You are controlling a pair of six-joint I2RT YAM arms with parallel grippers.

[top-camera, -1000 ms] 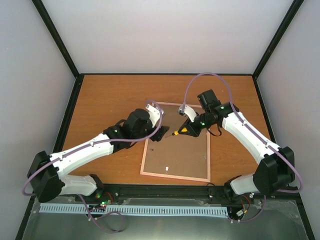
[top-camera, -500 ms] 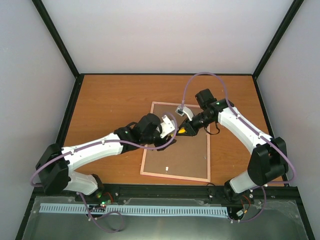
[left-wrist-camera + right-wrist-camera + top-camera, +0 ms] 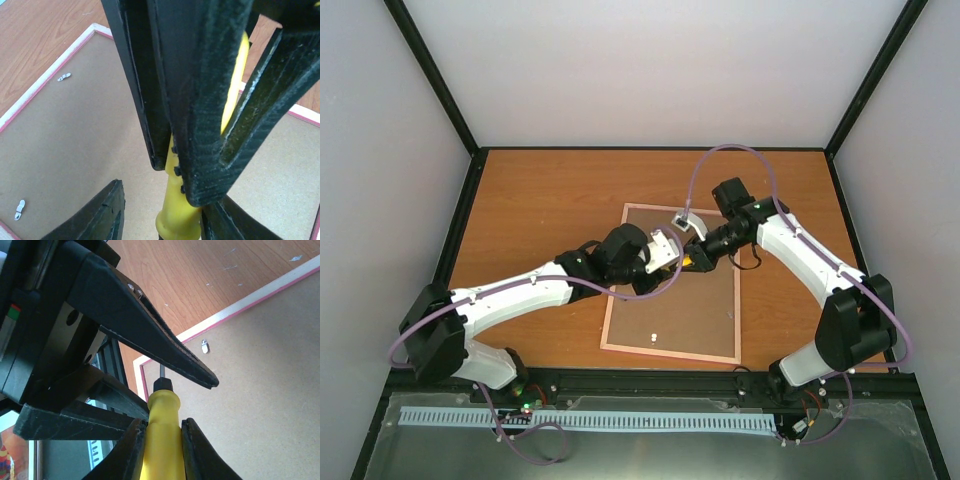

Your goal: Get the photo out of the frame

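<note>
Frame: your frame (image 3: 669, 352) lies face down on the table (image 3: 540, 200), with its thin pink border around the brown backing board (image 3: 685, 315). Its long axis runs from the far side toward the arm bases.
Photo: you cannot see it. It is most likely under the board, so straight down from both grippers.
Right gripper: your right gripper (image 3: 161, 440) pinches the yellow handle of a screwdriver (image 3: 161, 410). The shaft points away from the wrist, toward the frame's left long edge.
Left gripper: your left gripper (image 3: 162, 217) is spread, one finger on each side of the screwdriver's front end. A gap shows beside the handle on one side, so it is not clamped on it.
Key relation: both grippers meet at one spot above the far half of the board. The tool tip is clear of the board.
Clips: small metal clips (image 3: 63, 77) sit just inside the border. In the right wrist view, one lies just past the tip.
Nearer arm: neither, since both are at the same place.
Next move: it probably depends on the left gripper closing on the screwdriver and the right one letting go.
</note>
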